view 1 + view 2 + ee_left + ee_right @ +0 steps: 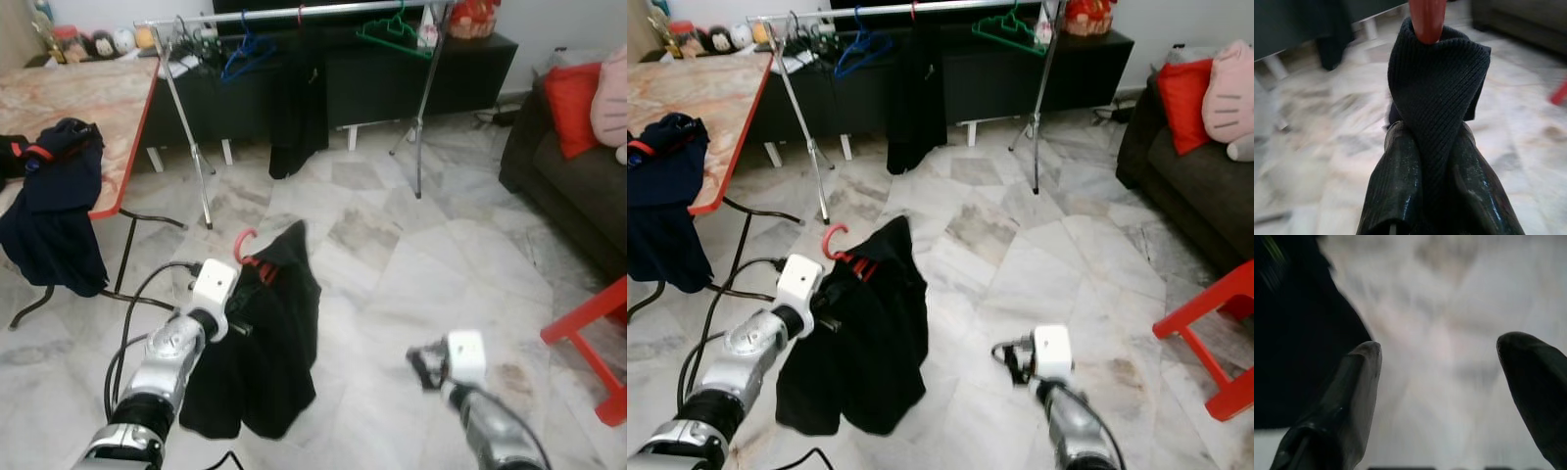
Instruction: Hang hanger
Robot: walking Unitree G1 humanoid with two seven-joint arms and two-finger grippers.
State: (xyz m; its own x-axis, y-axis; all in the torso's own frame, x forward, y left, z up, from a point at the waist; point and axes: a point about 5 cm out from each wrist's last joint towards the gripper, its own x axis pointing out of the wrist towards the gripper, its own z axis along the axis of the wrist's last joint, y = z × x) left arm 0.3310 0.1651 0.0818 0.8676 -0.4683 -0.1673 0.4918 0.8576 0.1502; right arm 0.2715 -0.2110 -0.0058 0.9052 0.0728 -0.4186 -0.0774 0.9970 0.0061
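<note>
Red plastic was seen at the hook of one hanger [245,245], which carried one black knitted garment [265,343] and was held above the marble floor [392,255] in front of the robot, well short of the clothes rail [294,14]. The left gripper [1425,147] was clenched on the hanger through a fold of the knit; in the left wrist view the two fingers [1396,186] were pressed against either side of the cloth, with the red neck rising just beyond them. The hanger's shoulders were partly hidden under the garment. The right gripper [1440,382] was held low to the right, apart from the garment, its two fingers spread wide with nothing between them.

On the rail two bare hangers were counted, a blue one [245,54] and a green one [392,34], and one dark garment [297,108] was hung between them; a third hook near it was too small to make out. A black low cabinet [411,73] stood behind the rail. To the left, one marble-patterned table with a red edge [118,127] bore one navy garment [54,206] draped over its corner. To the right, a dark sofa [568,186] with a red cushion [573,103] was cut off by the edge, as was a red chair [598,343]. The right wrist view was blurred.
</note>
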